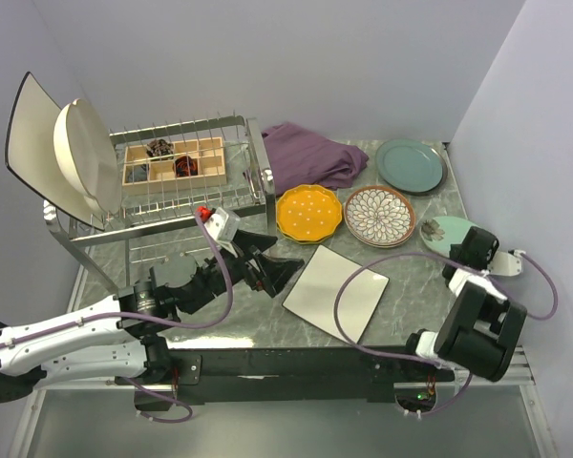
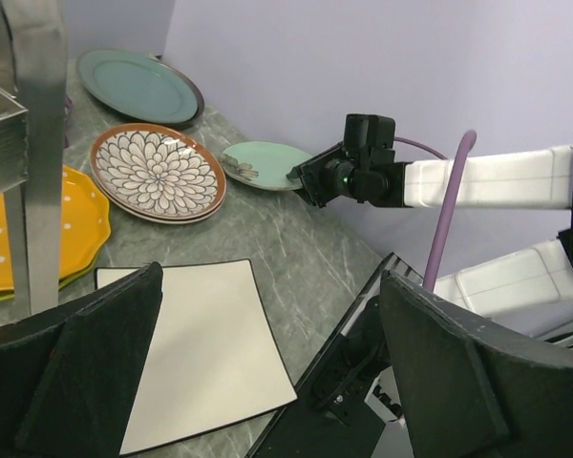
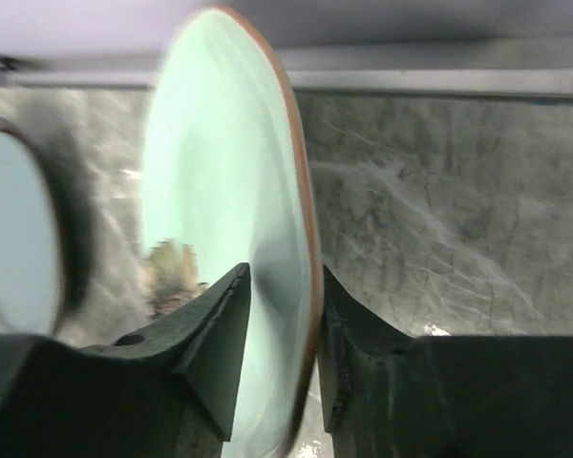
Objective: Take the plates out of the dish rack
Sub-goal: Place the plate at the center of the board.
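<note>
In the dish rack (image 1: 186,196) at the back left, a large white square plate with a dark rim (image 1: 29,134) and a round cream plate (image 1: 84,157) stand on edge. On the table lie a white square plate (image 1: 336,291), an orange dotted one (image 1: 308,212), a brown-patterned one (image 1: 380,215) and a teal one (image 1: 411,165). A mint plate (image 1: 446,232) rests at the right edge. My right gripper (image 3: 285,286) straddles its rim (image 3: 220,172) with the jaws parted, a gap on the left side. My left gripper (image 1: 267,260) hovers open and empty near the white square plate (image 2: 201,353).
A wooden compartment box (image 1: 172,160) sits on the rack's top tier. A purple cloth (image 1: 310,153) is bunched behind the orange plate. A rack leg (image 2: 33,143) stands close to my left gripper. Walls close in at the right and the back.
</note>
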You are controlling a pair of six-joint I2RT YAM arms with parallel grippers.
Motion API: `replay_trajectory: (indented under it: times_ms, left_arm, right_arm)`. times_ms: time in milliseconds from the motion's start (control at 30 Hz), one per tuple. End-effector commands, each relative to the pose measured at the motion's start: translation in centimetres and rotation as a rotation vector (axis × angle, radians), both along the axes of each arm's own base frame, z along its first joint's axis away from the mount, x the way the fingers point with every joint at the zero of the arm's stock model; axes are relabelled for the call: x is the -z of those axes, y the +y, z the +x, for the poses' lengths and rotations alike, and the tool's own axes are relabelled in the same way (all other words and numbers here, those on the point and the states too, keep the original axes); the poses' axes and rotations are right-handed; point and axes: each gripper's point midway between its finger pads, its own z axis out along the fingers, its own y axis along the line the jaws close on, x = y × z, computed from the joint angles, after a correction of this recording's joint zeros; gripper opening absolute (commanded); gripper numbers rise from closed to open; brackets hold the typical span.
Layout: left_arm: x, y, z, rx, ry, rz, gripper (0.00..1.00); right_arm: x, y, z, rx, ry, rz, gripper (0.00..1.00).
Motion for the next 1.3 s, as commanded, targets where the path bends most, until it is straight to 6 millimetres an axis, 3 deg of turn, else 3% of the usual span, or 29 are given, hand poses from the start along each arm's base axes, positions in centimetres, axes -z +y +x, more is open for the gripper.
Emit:
replay_trajectory:
  times_ms: [0, 167, 200, 400, 500, 667, 867, 1067, 1167, 1200, 1267]
  left_arm:
    - [-1.4, 0.8, 0.2, -0.029, -0.031, -0.055, 1.00]
    - [-1.7, 1.2, 0.2, -0.041, -0.031, -0.073, 1.00]
    - [-1.6, 1.4, 0.3, -0.046, -0.032, -0.069, 1.00]
    - [-2.1, 2.5, 0.4, -0.075, -0.038, -0.098, 0.99]
    - [-2.2, 2.8, 0.4, -0.076, -0.040, -0.104, 0.99]
    - [-2.1, 2.8, 0.6, -0.087, -0.038, -0.098, 0.99]
    - [-2.1, 2.8, 0.6, -0.092, -0.037, -0.099, 0.99]
    - [-2.1, 2.9, 0.6, -0.090, -0.038, -0.101, 0.99]
    - [-2.2, 2.9, 0.5, -0.087, -0.041, -0.104, 0.99]
    - [-2.2, 2.9, 0.5, -0.088, -0.042, -0.103, 1.00]
    - [-2.0, 2.9, 0.7, -0.097, -0.042, -0.093, 0.99]
  right_arm:
    - [0.4, 0.5, 1.7, -0.086, 0.091, 0.074, 0.42]
    - [2.9, 0.5, 3.1, -0.149, 0.229, 0.156, 0.47]
    - [2.9, 0.5, 3.5, -0.168, 0.227, 0.152, 0.43]
    - [2.0, 1.0, 4.7, -0.223, 0.188, 0.143, 0.47]
    - [2.8, 1.2, 5.0, -0.232, 0.238, 0.167, 0.46]
    - [2.2, 0.9, 5.1, -0.221, 0.289, 0.143, 0.57]
    - [2.3, 0.1, 4.0, -0.160, 0.364, 0.137, 0.62]
    - [0.0, -1.1, 2.6, -0.081, 0.389, 0.086, 0.62]
    - [-2.9, -0.5, 3.1, -0.130, 0.349, 0.027, 0.62]
    - [-4.9, -0.3, 3.7, -0.152, 0.301, -0.010, 0.62]
    - [-7.2, 2.1, 5.3, -0.297, 0.254, -0.058, 0.63]
